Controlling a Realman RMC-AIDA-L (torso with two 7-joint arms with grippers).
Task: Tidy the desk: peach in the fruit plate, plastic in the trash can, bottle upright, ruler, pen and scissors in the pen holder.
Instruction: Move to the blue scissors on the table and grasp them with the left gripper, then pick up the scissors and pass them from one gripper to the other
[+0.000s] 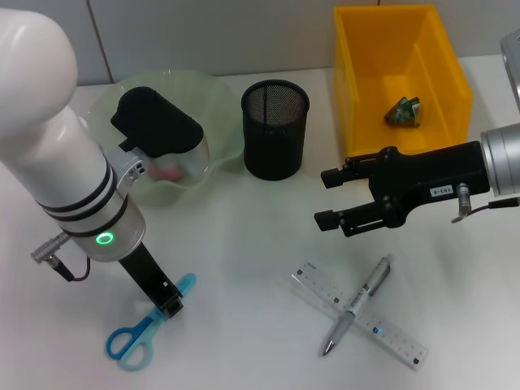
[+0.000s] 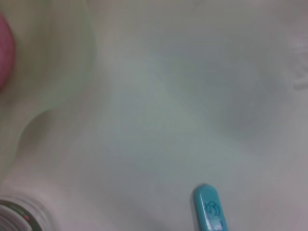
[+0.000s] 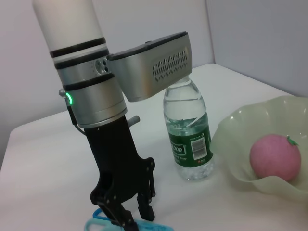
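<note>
Reaching down at the desk's left front, the left gripper (image 1: 171,307) has closed on the blue scissors (image 1: 146,331); farther right, the right gripper (image 1: 327,197) is hovering open above ruler (image 1: 360,315) and pen (image 1: 357,305).

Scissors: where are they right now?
In the head view the blue scissors lie on the desk at the robot's front left, under the left hand, below the fruit plate.

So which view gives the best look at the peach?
The right wrist view: the peach sits whole and unobstructed inside the fruit plate. In the head view the left arm hides most of it. The left wrist view catches only a pink sliver at its edge.
</note>
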